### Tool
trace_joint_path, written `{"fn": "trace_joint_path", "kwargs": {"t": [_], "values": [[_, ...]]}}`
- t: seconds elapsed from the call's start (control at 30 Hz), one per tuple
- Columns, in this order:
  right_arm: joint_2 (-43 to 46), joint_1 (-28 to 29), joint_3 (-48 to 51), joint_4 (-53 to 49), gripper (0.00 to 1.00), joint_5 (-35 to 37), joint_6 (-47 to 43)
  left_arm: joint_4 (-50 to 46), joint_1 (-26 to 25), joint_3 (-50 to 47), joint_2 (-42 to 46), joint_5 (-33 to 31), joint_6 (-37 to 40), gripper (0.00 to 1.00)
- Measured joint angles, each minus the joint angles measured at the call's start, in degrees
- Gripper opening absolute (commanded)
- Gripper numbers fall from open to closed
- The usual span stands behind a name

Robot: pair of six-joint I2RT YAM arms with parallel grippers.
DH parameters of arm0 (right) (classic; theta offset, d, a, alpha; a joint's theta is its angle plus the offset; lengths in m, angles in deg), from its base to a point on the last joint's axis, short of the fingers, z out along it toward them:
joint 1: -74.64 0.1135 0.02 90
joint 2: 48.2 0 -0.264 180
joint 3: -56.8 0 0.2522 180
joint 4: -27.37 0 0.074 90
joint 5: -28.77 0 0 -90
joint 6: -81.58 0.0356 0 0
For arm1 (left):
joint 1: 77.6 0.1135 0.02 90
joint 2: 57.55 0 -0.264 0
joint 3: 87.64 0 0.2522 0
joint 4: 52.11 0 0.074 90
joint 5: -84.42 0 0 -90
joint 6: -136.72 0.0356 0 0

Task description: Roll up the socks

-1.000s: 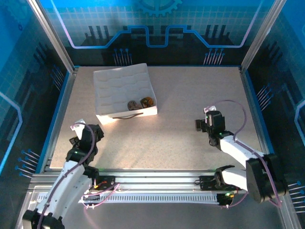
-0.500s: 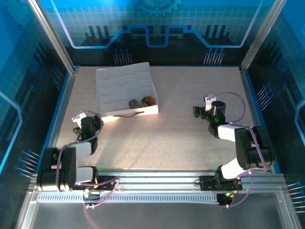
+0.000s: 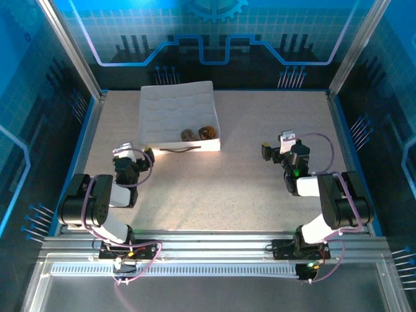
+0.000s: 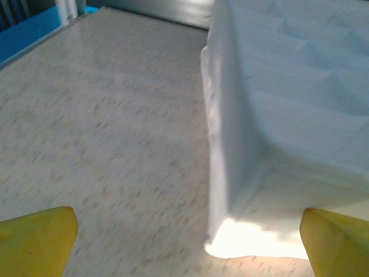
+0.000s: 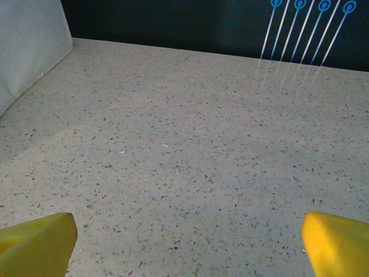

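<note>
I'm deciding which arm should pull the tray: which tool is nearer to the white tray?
Left. The left tool sits right at the near-left corner of the white tray. The right tool is well off to the tray's right, with open tabletop between them.

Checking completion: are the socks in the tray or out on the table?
In: both socks sit as small bundles inside the tray, by its near wall.
</note>
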Motion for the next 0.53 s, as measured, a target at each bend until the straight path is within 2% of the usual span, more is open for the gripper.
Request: {"fn": "trace_joint_path", "kwargs": {"t": [0.13,0.53], "values": [[0.00,0.00,0.02,-0.68,1.00,0.22,0.00,-1.49,-1.03,2.95,0.11,0.15,1.38,0.99],[0.00,0.00,0.24,-0.57,1.00,-0.09,-0.39,-5.49,-1.68,3.67,0.11,-0.04,2.93,0.99]]}}
